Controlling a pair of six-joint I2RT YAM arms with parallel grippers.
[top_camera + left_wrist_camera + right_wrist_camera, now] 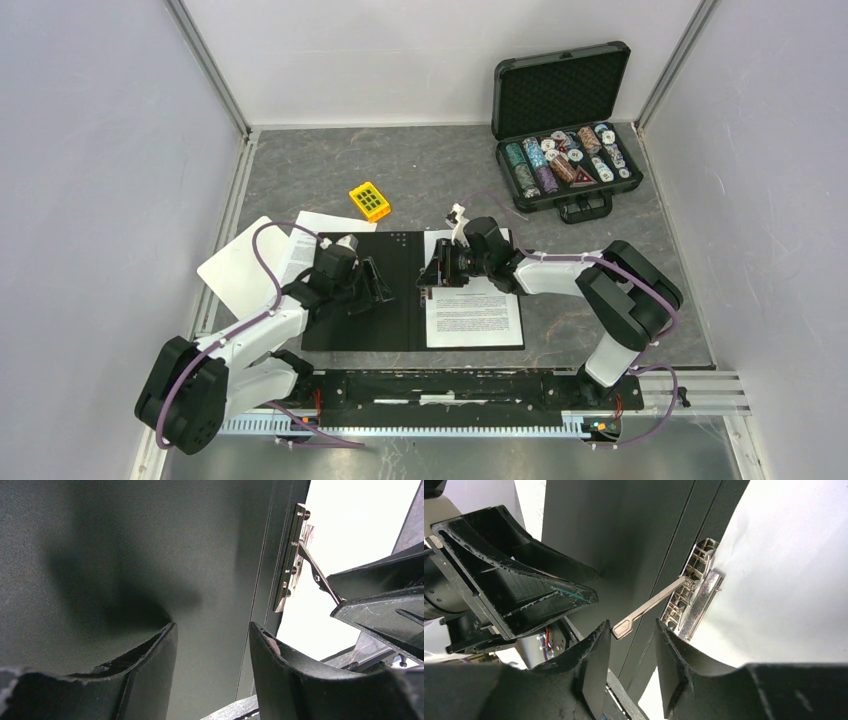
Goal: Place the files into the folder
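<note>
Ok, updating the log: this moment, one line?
folder open; file on right half; clip lever raised, inside open right tool; left tool open over left half

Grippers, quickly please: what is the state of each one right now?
Left gripper: open, holding nothing, over the folder.
Right gripper: open, the clip lever between its jaws, not clamped.
</note>
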